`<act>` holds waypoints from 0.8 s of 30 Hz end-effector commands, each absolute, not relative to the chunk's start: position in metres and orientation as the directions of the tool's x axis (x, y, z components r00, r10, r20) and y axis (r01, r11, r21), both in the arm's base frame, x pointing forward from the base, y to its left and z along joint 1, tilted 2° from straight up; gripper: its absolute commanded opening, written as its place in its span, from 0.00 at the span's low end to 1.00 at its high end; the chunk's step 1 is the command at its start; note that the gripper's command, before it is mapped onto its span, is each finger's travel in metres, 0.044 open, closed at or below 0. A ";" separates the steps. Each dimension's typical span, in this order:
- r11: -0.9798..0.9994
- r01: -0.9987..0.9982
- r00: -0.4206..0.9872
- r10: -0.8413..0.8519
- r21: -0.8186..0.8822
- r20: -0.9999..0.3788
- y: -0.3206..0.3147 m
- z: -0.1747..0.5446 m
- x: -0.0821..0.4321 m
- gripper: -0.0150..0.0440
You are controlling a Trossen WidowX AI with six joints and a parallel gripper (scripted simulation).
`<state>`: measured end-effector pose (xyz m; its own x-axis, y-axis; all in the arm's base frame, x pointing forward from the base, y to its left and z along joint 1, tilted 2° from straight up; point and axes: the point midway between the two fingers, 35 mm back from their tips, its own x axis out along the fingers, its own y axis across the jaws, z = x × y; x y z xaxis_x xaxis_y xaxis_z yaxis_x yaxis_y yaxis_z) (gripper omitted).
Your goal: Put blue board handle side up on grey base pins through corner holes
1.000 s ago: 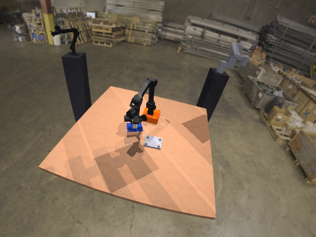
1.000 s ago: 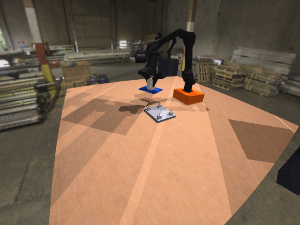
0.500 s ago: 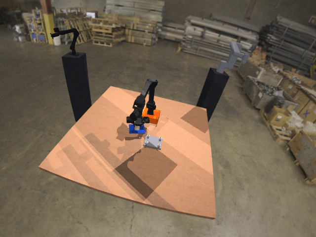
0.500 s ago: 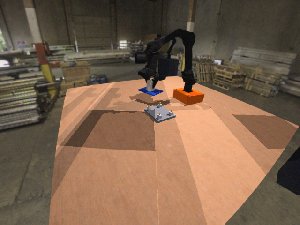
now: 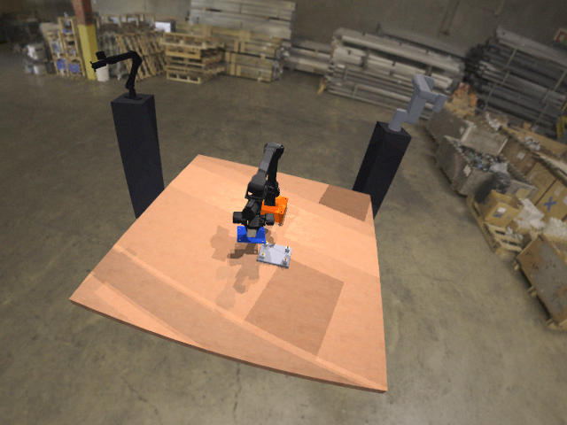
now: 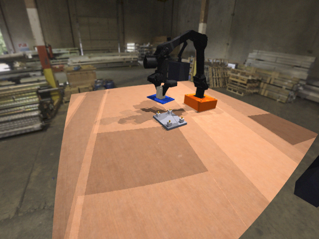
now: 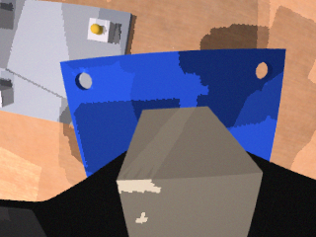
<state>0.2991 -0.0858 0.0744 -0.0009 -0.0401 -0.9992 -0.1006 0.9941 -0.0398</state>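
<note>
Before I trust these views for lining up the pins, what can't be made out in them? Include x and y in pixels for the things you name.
- Wrist view: the near corner holes of the blue board [image 5: 241, 239] [image 6: 168, 99] [image 7: 158, 74], behind handle and gripper [image 5: 252, 225] [image 6: 161, 89].
- Wrist view: part of the grey base [image 5: 275, 255] [image 6: 168, 119] [image 7: 41, 39], cut off by the left edge.

Hard-edged shadows across warm-lit wood, background blurry

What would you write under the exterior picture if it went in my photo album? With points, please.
A black gripper [image 6: 161, 91] holds a blue board [image 6: 167, 99] by its handle, near a grey four-post base [image 6: 168, 118].
</note>
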 end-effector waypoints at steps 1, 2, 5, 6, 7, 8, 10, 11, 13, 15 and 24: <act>0.996 -0.078 0.003 -0.034 -0.034 -0.999 -0.076 0.076 0.305 0.25; 0.997 -0.073 0.003 -0.033 -0.033 -0.999 -0.074 0.076 0.306 0.25; 0.998 -0.058 0.003 -0.031 -0.031 -1.000 -0.067 0.076 0.310 0.25; 0.998 -0.053 0.003 -0.031 -0.031 -1.000 -0.065 0.076 0.311 0.25; 0.998 -0.047 0.003 -0.030 -0.030 -1.000 -0.062 0.076 0.312 0.25; 0.999 -0.042 0.003 -0.029 -0.029 -1.000 -0.060 0.076 0.313 0.25; 0.999 -0.032 0.003 -0.028 -0.028 -1.000 -0.056 0.075 0.315 0.25; 0.999 -0.027 0.003 -0.027 -0.027 -1.000 -0.053 0.075 0.316 0.25; 1.000 -0.017 0.003 -0.026 -0.026 -1.000 -0.049 0.075 0.318 0.25; 1.000 -0.007 0.003 -0.025 -0.025 -1.000 -0.044 0.075 0.320 0.25; 0.999 0.038 0.003 -0.019 -0.019 -1.000 -0.022 0.075 0.327 0.25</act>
